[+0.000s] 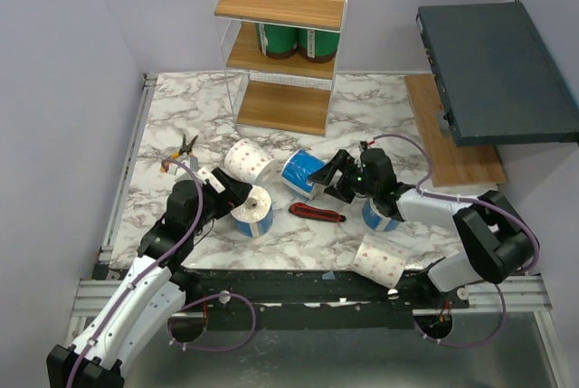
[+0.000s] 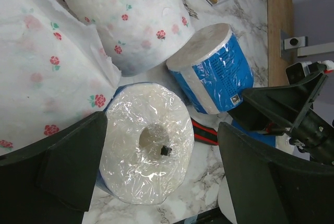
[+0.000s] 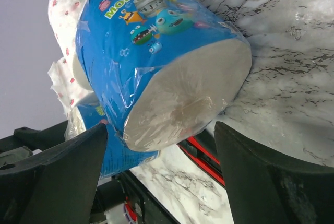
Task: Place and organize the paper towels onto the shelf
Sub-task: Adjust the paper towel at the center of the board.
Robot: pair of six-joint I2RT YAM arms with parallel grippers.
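Two green-wrapped rolls (image 1: 297,42) stand side by side on the middle tier of the shelf (image 1: 282,53); its top and bottom tiers are bare. The remaining paper towels lie loose on the marble table (image 1: 371,103), well short of the shelf. The left gripper (image 1: 237,191) stands wide, its fingers either side of an upright blue-wrapped roll (image 2: 146,151), apparently lined up to clamp across its width. The right gripper (image 1: 324,178) is likewise spread, bracketing a tipped blue roll (image 3: 156,62) with no firm contact evident. A white dotted roll (image 1: 246,160) crowds both targets, and a utility knife (image 1: 317,213) lies between the grippers. Judgement: the task is early, with both grasps pending.
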